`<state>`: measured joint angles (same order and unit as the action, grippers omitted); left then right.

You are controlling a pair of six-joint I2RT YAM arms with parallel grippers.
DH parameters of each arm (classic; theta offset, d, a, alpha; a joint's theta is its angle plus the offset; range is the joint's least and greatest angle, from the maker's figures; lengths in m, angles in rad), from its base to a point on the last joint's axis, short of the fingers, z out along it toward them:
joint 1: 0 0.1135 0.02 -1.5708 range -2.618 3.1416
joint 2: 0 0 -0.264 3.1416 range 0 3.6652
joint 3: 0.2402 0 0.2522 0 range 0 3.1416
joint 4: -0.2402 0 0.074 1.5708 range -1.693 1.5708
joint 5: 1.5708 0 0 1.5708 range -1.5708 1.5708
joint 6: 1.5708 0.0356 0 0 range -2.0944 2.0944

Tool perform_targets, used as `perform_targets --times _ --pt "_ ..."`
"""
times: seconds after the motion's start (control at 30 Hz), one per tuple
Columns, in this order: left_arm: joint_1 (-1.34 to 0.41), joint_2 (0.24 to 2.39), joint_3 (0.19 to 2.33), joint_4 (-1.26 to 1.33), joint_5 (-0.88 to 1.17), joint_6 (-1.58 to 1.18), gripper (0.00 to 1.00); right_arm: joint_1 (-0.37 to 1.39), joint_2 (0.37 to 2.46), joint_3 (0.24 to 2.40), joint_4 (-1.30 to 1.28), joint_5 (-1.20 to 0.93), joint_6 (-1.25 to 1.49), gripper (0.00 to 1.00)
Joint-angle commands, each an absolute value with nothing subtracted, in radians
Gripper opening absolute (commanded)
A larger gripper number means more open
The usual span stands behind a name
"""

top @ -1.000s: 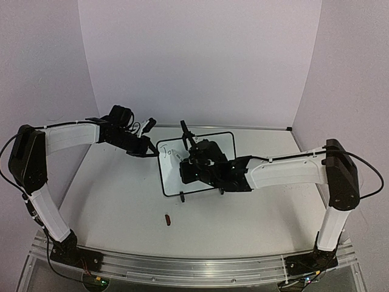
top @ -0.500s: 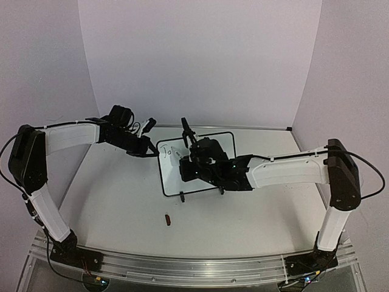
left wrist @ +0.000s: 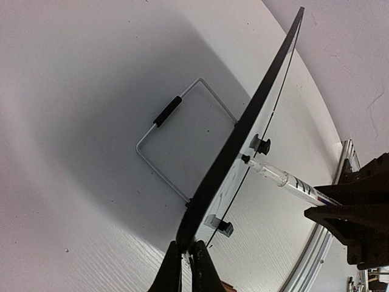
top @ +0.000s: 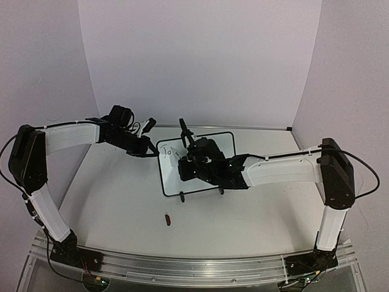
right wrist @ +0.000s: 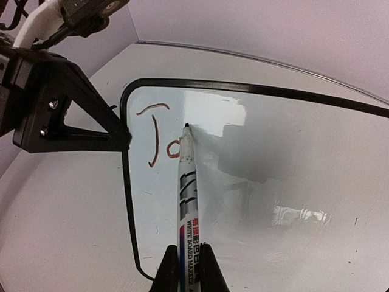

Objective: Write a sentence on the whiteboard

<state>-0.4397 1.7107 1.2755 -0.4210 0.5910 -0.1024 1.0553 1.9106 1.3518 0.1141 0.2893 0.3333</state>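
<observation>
Table (top: 109, 201): white surface with pale walls behind it; both arms reach in from its near edge.
Left arm (top: 67, 137): white and black, stretched toward the board's left side.
Right arm (top: 279, 170): white and black, stretched across the front of the board.
Whiteboard (top: 223, 146): at mid-table toward the back, glossy white in a thin black frame, propped at a tilt.
Left gripper (left wrist: 188, 252): pinched tight on the board's black frame at its left edge.
Right gripper (right wrist: 188, 255): closed around the barrel of a marker.
Marker (right wrist: 187, 182): clear body with black print, tip touching the board just right of the writing.
Wire stand (left wrist: 167, 111): thin metal loop with a black sleeve, behind the board.
Writing (right wrist: 159, 137): red letters "Jo" near the board's upper left corner.
Small red object (top: 167, 219): lying on the table in front of the board, well apart from it.
</observation>
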Motion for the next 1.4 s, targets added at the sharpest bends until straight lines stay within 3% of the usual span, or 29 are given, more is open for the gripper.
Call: perform_targets --times 0.0,1.0,1.37 --pt "-0.448 1.710 1.309 -0.450 0.571 -0.077 0.00 1.051 1.919 1.384 0.113 0.296 0.340 0.00" --pt "-0.448 1.712 1.309 -0.450 0.569 -0.076 0.00 1.057 1.793 1.260 0.120 0.283 0.372 0.00" --pt "-0.448 1.711 1.309 -0.452 0.569 -0.075 0.00 1.055 1.840 1.326 0.128 0.320 0.334 0.00"
